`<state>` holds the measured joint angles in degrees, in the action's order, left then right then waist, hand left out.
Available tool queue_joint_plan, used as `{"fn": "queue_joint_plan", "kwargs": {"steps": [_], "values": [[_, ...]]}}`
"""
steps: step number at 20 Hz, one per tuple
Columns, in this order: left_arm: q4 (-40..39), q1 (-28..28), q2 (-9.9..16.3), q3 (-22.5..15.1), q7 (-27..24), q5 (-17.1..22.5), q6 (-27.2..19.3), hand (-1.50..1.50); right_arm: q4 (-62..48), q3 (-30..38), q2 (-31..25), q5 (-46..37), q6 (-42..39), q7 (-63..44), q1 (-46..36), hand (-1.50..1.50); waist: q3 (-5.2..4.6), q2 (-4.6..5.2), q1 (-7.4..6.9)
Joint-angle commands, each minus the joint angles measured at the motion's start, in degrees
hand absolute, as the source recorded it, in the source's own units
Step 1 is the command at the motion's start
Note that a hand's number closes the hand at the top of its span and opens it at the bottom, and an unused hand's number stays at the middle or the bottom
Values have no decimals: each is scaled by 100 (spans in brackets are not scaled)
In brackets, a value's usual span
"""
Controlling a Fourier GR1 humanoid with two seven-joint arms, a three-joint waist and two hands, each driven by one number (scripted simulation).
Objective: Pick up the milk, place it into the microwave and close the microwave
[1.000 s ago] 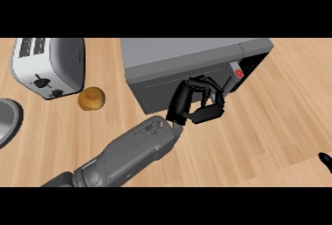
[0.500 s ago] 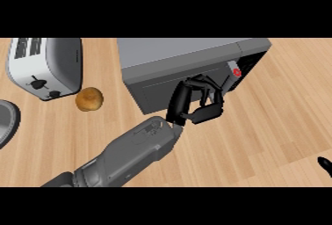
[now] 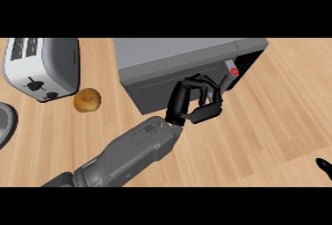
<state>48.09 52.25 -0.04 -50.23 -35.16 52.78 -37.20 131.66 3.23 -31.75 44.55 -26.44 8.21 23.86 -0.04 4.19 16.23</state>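
Pressing microwave [image 3: 175, 70] door, left hand [image 3: 194, 103] half-curled.

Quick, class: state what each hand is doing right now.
Left hand: fingers against the microwave front; they are curled, and no milk shows.
Right hand: only a tip at the lower right edge; cannot be told.

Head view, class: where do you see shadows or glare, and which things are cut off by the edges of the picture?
Head view: lighting is even, with no glare on the wooden counter; only a soft shadow lies beside the small brown food item. The toaster is cut by the top edge and the grey plate by the left edge. The left hand shows dark against the microwave front. Only a sliver of the right hand shows, lower right.
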Motion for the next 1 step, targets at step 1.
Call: {"fn": "queue_joint_plan", "kwargs": {"steps": [1], "values": [[-689, 339, 3, 359, 84, 186, 18, 150, 29, -2, -31, 64, 20, -43, -56, -150, -4, 132, 9]]}}
